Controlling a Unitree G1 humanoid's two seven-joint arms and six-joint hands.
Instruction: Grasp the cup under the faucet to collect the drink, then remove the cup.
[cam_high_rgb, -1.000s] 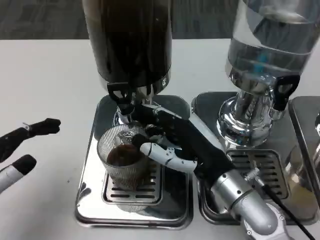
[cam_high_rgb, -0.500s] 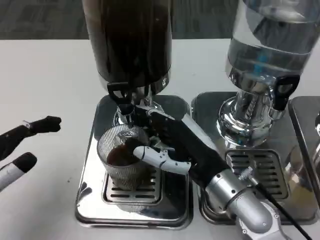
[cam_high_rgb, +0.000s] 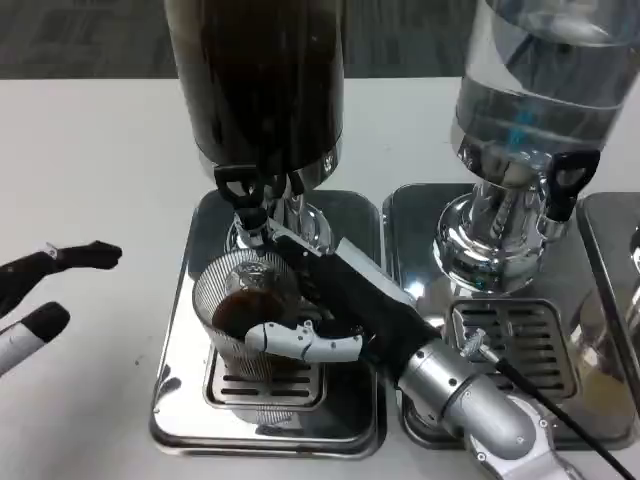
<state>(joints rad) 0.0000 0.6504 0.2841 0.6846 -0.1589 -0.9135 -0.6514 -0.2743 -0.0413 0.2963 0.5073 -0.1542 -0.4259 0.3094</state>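
A ribbed clear glass cup (cam_high_rgb: 240, 305) with dark drink in it stands on the drip tray (cam_high_rgb: 180, 410) under the black faucet (cam_high_rgb: 243, 190) of the dark drink dispenser (cam_high_rgb: 258, 80). My right hand (cam_high_rgb: 325, 305) wraps around the cup from the right, its white finger across the cup's front and the black palm against its right side. The cup leans slightly. My left hand (cam_high_rgb: 40, 295) waits at the left edge over the white table, its fingers apart and holding nothing.
A second dispenser (cam_high_rgb: 535, 100) with clear liquid stands at right on its own drip tray (cam_high_rgb: 520, 340), with a black tap (cam_high_rgb: 565, 185). Part of a third tray (cam_high_rgb: 615, 300) shows at the far right edge. Bare white table (cam_high_rgb: 100, 180) lies to the left.
My right hand has opened slightly around the cup, its white finger sliding lower and left across the front. The cup has tilted a little. The left hand has hardly moved.
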